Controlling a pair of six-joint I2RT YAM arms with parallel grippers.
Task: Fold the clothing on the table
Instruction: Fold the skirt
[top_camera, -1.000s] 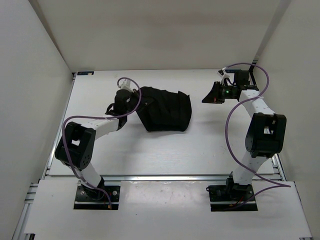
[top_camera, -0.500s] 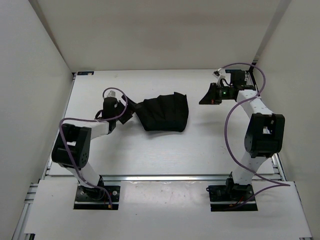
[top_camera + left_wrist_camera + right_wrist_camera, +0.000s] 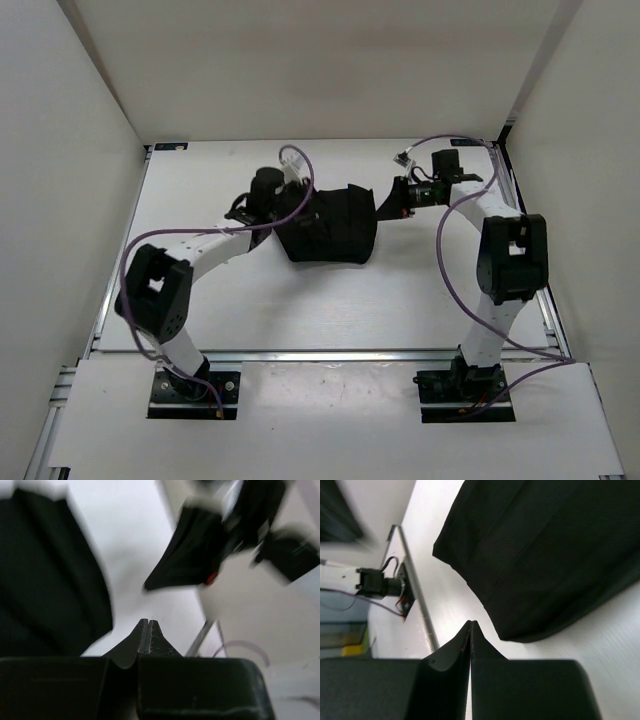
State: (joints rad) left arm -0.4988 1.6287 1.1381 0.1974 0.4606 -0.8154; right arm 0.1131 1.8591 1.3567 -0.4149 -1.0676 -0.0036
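Note:
The clothing (image 3: 330,228) is a black ribbed bundle lying in a rough folded block on the white table (image 3: 420,290). My left gripper (image 3: 300,197) is shut and holds nothing. It hovers over the bundle's middle and points right. In the left wrist view its shut tips (image 3: 146,622) sit over bare table with the clothing (image 3: 50,585) to their left. My right gripper (image 3: 381,206) is shut and empty, close beside the bundle's far right corner. In the right wrist view its shut tips (image 3: 471,624) stand just short of the clothing's (image 3: 555,550) hem.
White enclosure walls close in the table on three sides. A silver rail (image 3: 330,353) runs along the near edge, and it also shows in the right wrist view as a rail (image 3: 417,597). Purple cables (image 3: 455,250) loop off both arms.
The left gripper drew back left from the clothing, then swung right over its middle. The right gripper moved left up to the clothing's far right corner. The clothing looks more compact.

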